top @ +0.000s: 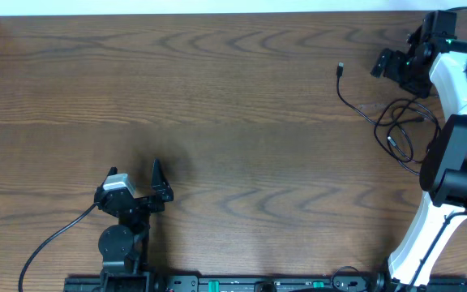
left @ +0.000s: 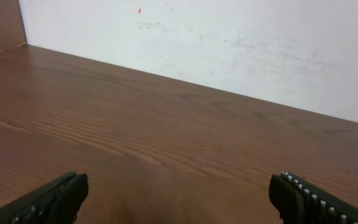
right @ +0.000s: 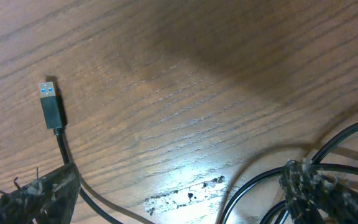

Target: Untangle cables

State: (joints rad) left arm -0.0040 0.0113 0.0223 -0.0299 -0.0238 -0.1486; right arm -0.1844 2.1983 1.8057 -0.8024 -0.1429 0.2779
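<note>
The black cable [top: 398,123] lies in loose loops at the table's far right, and one plug end [top: 340,68] reaches out to the left. In the right wrist view that USB plug [right: 51,106] rests flat on the wood. Its cord runs down past the left finger [right: 39,196]. Black loops [right: 260,180] curl around the right finger [right: 319,186]. A pale thin cord [right: 353,151] among the loops may be the white cable. My right gripper [top: 385,65] [right: 179,190] hovers open over the tangle, holding nothing. My left gripper [top: 160,185] [left: 179,196] is open and far from the cables.
A scuffed pale patch [right: 185,193] marks the wood between the right fingers. The white wall [left: 229,43] rises behind the table's far edge. A thick black robot wire [top: 51,239] trails from the left gripper's wrist towards the front left.
</note>
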